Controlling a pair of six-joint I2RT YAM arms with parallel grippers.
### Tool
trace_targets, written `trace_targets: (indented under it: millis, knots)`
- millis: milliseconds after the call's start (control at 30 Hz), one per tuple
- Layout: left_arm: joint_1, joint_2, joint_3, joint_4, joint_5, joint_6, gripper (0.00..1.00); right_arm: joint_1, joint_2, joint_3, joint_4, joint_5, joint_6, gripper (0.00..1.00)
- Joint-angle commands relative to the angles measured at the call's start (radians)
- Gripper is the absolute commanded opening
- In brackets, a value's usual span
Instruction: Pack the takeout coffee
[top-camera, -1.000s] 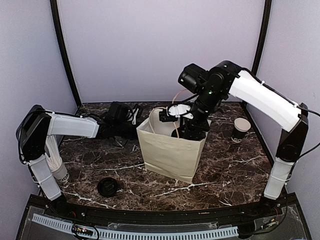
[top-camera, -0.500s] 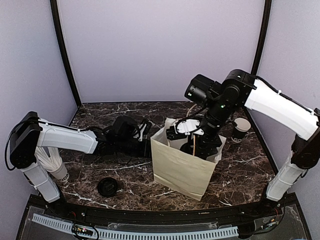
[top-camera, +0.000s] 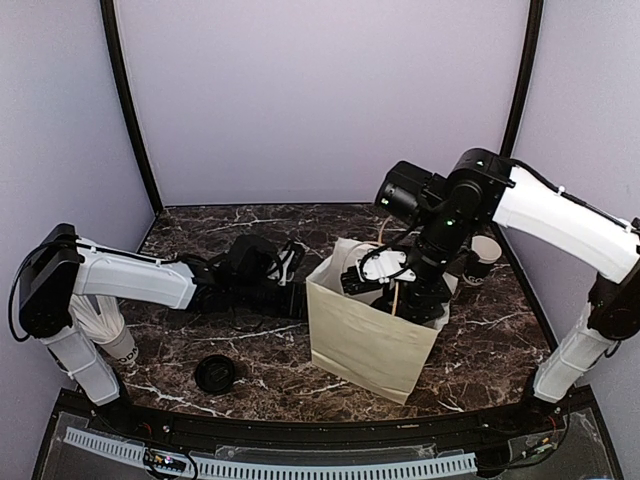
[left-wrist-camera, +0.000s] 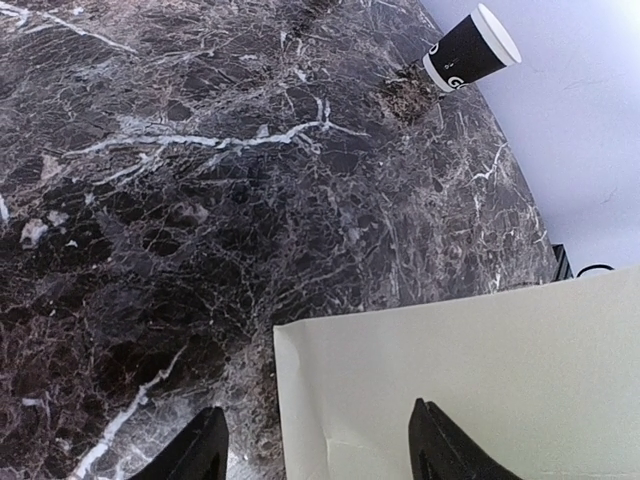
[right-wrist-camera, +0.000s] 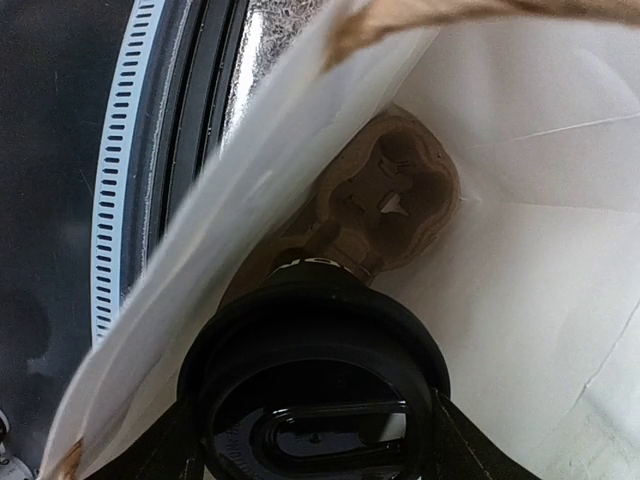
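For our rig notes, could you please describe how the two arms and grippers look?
The left arm and right arm have white links and black joints, with thin black cables. A green light dots the right arm. The left gripper has tapered black fingers.

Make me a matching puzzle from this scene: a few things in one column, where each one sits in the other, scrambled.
Things
1. lidded cup
2. loose black lid
3. open cup with a white rim
4. paper bag

Places
A. lying flat on the near left of the table
B. between the fingers of the right gripper, inside the bag
C. standing mid-table, mouth open
D. at the table's far right, behind the right arm

Pairs: 1-B, 2-A, 3-D, 4-C
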Motion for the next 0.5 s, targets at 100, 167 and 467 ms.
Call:
trace_targets:
  millis: [100,167,467]
  knots:
    - [0.0,-0.213,0.023,-0.106,-0.161,0.165,0.66,-0.001,-0.08,0.04,0.001,-0.01,-0.028,0.47]
    - [0.001,-0.349,0.021,-0.128,-0.226,0.238,0.67,-0.002,-0.091,0.039,0.001,-0.017,-0.028,0.47]
    - [-0.007,-0.43,0.167,-0.159,0.228,0.506,0.71,-0.015,-0.106,0.04,0.01,-0.053,-0.023,0.47]
